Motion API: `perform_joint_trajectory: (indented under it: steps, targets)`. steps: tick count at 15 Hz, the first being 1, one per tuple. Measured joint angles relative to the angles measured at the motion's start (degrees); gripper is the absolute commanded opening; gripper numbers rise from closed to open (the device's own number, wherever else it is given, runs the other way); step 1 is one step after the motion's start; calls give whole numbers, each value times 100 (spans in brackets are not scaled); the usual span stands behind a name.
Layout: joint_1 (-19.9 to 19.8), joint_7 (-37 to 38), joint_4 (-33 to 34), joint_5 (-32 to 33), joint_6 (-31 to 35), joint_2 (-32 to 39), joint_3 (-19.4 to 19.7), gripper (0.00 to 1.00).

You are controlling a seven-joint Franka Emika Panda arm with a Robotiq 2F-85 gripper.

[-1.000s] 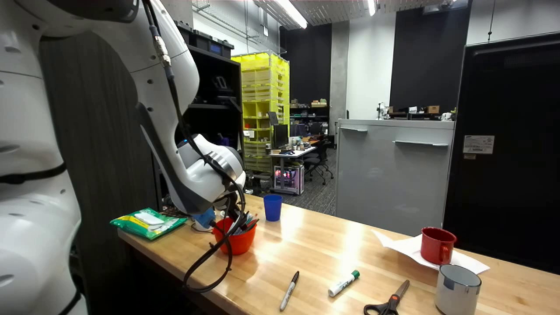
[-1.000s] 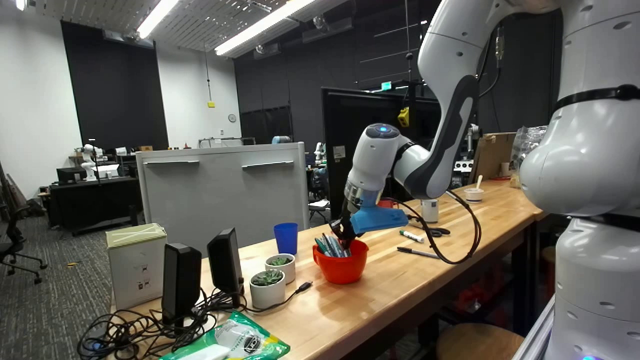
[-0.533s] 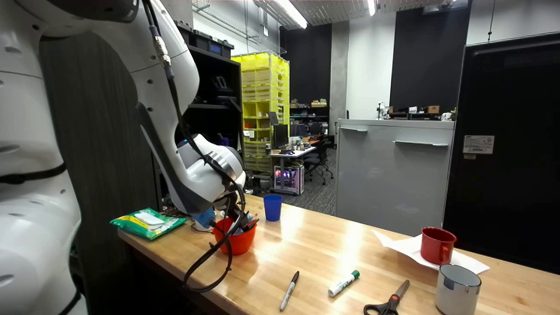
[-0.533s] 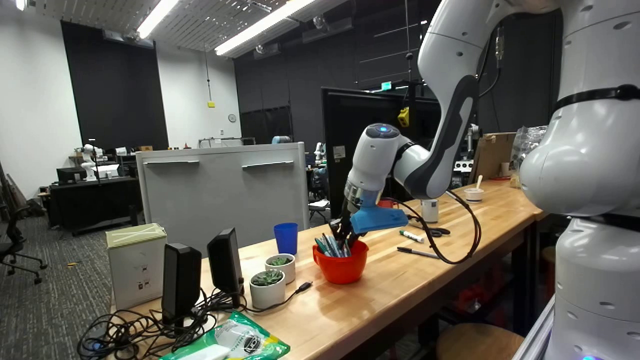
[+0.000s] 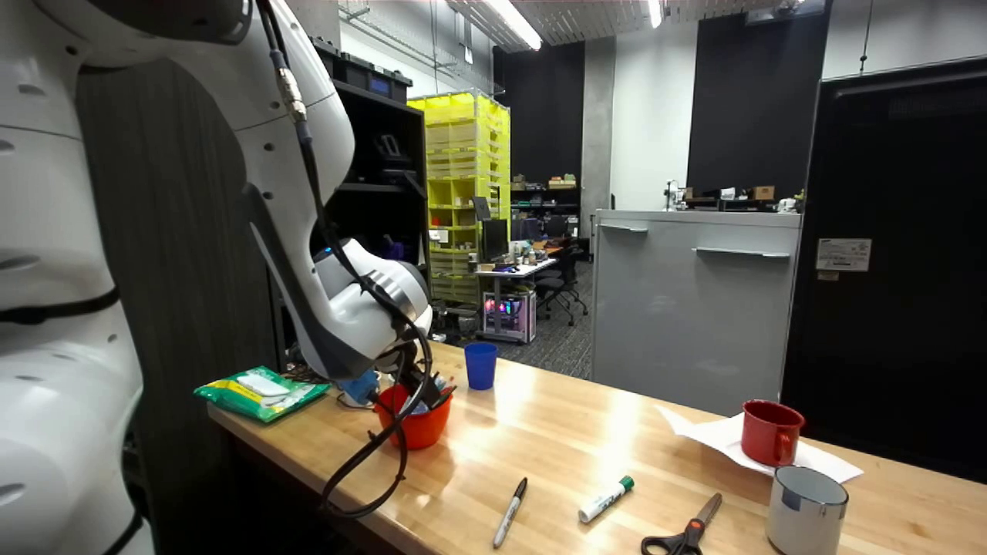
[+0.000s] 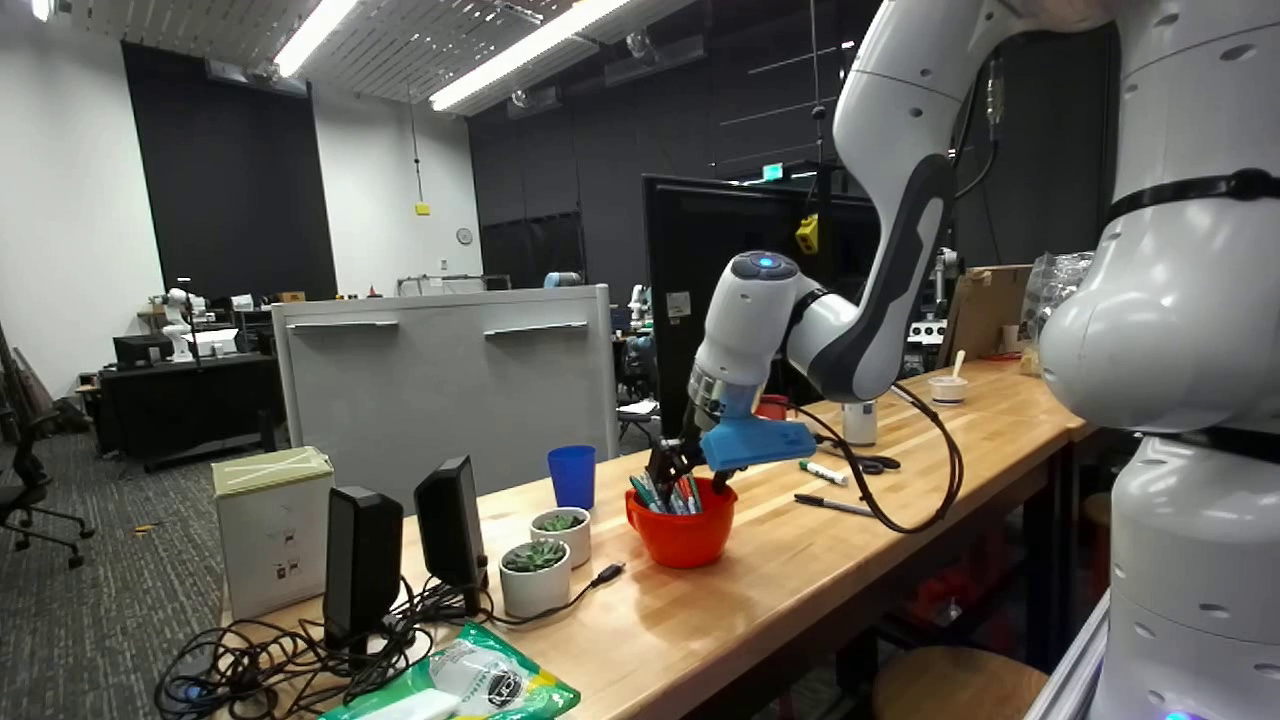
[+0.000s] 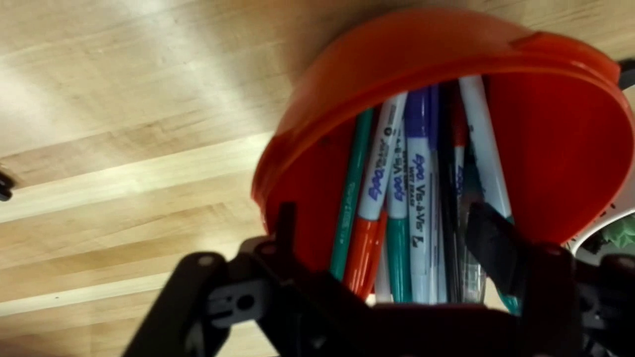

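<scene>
A red bowl stands on the wooden table and holds several pens and markers. In the wrist view my gripper is open over the bowl's mouth, its two dark fingers spread wide. Between them lie a green pencil, a marker with an orange-red cap, a green-capped marker and a purple-capped marker. The finger at the right overlaps a clear pen and a white marker; I cannot tell whether it touches them. Nothing is gripped. Cables hang partly before the bowl in an exterior view.
Close to the bowl stand a blue cup and two potted succulents. Farther along the table lie a pen, a green-capped marker and scissors, near a red mug. Speakers with tangled cords stand at the opposite end.
The gripper's fingers have spread from close together to wide apart inside the bowl. Red-tipped pens now show between them. The arm itself has shifted only slightly.
</scene>
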State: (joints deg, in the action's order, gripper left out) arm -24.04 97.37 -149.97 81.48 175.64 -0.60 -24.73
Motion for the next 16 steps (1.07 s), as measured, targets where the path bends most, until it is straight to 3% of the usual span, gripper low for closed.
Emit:
perform_joint_trajectory:
  steps: [2,4,6,11,12,16]
  targets:
    - [0,-3,15,0,12,75,0,86]
    - [0,-9,47,0,26,149,0,61]
    - [0,-21,87,0,36,207,0,49]
    - [0,-41,139,0,67,275,0,7]
    - [0,-45,146,0,67,275,0,1]
    - [4,-86,169,0,81,275,-5,1]
